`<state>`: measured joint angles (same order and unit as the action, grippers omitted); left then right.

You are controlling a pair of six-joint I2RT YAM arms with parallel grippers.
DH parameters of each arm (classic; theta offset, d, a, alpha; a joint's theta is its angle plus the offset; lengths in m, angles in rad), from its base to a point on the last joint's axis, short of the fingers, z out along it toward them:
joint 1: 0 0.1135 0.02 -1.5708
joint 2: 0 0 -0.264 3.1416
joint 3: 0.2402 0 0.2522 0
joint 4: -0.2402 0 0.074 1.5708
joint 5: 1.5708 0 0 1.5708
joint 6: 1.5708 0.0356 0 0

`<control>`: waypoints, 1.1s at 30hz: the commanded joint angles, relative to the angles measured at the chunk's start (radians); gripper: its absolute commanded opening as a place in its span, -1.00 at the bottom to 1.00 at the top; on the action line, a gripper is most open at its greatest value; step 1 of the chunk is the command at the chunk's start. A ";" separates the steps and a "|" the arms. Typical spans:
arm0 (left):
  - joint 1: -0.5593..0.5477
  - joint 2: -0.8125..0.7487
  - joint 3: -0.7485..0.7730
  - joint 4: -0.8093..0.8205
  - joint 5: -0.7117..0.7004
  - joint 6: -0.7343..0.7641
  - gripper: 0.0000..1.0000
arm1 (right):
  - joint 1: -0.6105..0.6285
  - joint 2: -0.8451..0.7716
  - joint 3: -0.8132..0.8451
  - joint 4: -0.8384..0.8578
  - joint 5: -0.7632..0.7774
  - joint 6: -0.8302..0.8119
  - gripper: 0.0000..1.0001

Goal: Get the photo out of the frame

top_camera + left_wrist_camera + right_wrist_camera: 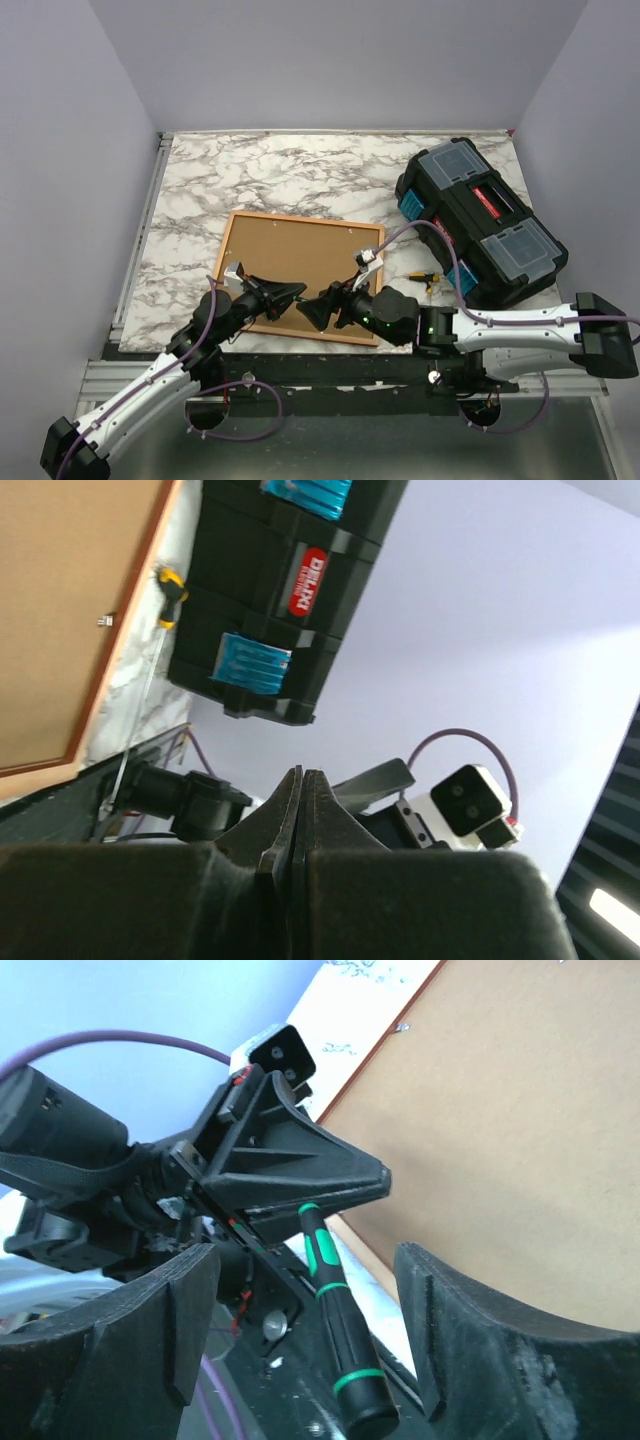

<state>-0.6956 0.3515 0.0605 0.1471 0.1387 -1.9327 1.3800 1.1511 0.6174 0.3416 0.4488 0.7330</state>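
Note:
The frame (pixel 232 232) lies face down on the marble table, its brown board (pixel 300 262) up; the photo is hidden. My left gripper (pixel 296 291) hovers over the frame, its jaws pressed together (pixel 303 773). In the right wrist view a black-and-green screwdriver (pixel 340 1320) hangs tilted from the left gripper's (pixel 300 1165) shut jaws. My right gripper (pixel 305 1258) stands open around that handle without touching it, facing the left gripper (pixel 318 312). The frame's orange-red edge (pixel 385 1050) and board (pixel 520 1120) lie behind.
A black toolbox (pixel 480 220) with blue latches sits at the right of the table (pixel 290 580). A yellow-handled screwdriver (pixel 425 278) lies between it and the frame (pixel 170 585). A small metal tab (pixel 400 1028) sits on the board's edge.

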 commanded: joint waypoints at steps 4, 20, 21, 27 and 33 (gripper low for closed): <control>0.006 0.037 0.024 0.105 0.061 -0.071 -1.00 | -0.037 -0.080 -0.005 -0.096 0.002 -0.034 0.64; 0.008 0.060 0.032 0.137 0.058 -0.075 -1.00 | -0.046 0.048 0.002 0.073 -0.063 -0.016 0.11; 0.007 0.056 0.029 0.135 0.058 -0.077 -1.00 | -0.047 0.052 0.005 0.073 -0.061 -0.019 0.11; 0.007 0.052 0.019 0.141 0.059 -0.080 -1.00 | -0.055 0.047 -0.001 0.108 -0.048 -0.013 0.11; 0.008 0.054 0.017 0.146 0.060 -0.080 -1.00 | -0.068 0.060 0.011 0.122 -0.071 -0.012 -0.01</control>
<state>-0.6930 0.4122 0.0738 0.2646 0.1768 -1.9800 1.3243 1.1969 0.5976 0.4187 0.3759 0.7216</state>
